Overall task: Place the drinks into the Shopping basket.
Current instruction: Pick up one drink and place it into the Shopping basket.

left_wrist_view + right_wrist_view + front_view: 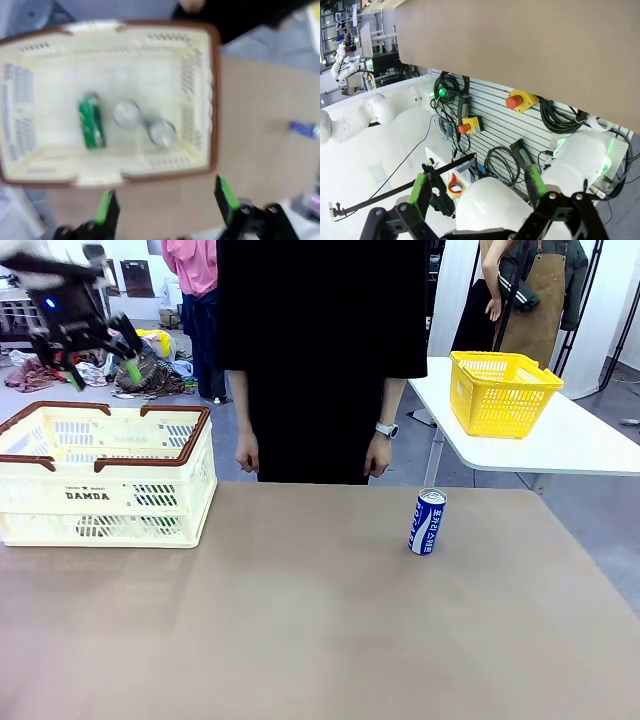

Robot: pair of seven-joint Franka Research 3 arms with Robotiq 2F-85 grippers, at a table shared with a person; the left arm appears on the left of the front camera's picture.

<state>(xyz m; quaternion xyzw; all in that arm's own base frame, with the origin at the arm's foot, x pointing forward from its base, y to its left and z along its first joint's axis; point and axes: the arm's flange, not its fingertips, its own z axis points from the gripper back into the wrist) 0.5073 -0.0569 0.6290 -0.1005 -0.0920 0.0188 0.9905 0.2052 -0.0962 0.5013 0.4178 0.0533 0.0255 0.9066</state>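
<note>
My left tool (100,365) hangs high at far left, pads apart, nothing between them. Straight below it is the basket (100,495), sitting on the bench (320,640). The left wrist view is blurred. Under the tool, inside the basket, a green can (91,121) lies on its side. Just beside it are two upright cans (126,113) showing silver tops, close together; touching or not, can't tell.

Well off to the right of the left tool, on open bench, the blue can (427,522) stands upright and alone. Behind it a person (320,340) stands at the far edge, hands down, not touching the can. Farther right is a yellow basket (500,395) on another table, not the target. My right tool (477,192) points at the robot base (580,155), away from the cans, pads apart, empty.

Step in hand, my guess: fetch the blue can, the last one out. It sits nearer the right tool's side, so the right tool looks the better pick; the left would have to reach across.

To do it well:
- Come down from above with one pad on each side of the can body.
- Close at mid-height so it doesn't tip.
- Lift clear over the brown rim.
- Let go low over bare basket floor, clear of the three cans inside, so nothing gets knocked.
</note>
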